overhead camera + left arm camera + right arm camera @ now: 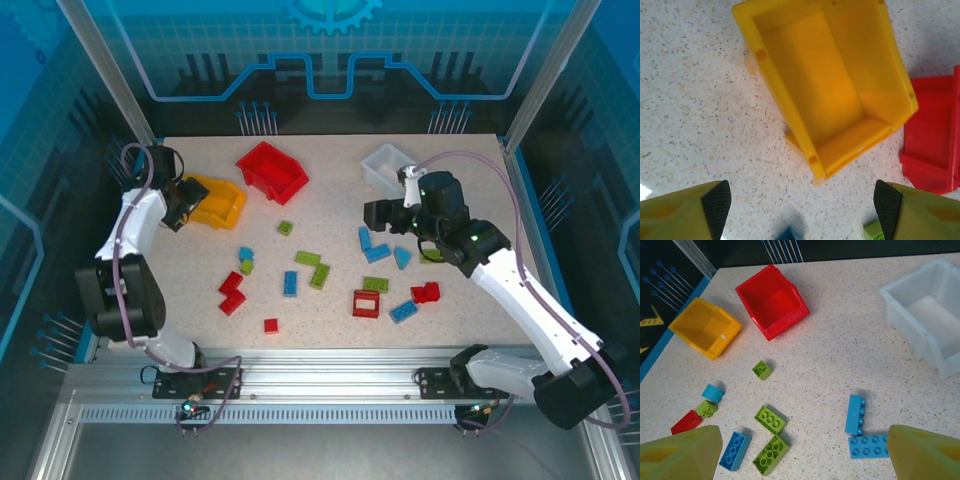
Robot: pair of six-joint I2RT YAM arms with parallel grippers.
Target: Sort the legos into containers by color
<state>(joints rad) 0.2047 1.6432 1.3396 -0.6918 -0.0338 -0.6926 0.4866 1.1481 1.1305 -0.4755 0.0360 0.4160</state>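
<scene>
Left gripper [802,207]: jaws spread wide, empty, just short of the yellow-orange open plastic bin [790,105]. Right gripper [802,452]: jaws spread, empty, above scattered red, blue and lime studded plastic legos [771,420]. The red plastic bin [790,315] and white plastic bin [900,297] lie beyond.

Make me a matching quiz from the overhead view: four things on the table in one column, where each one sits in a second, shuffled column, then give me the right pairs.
Things:
1. yellow bin
2. red bin
3. white bin
4. small red square brick

Places:
A. back right
B. nearest the front edge, left of centre
C. far left
D. back, left of centre

Pairs: 1-C, 2-D, 3-A, 4-B
</scene>
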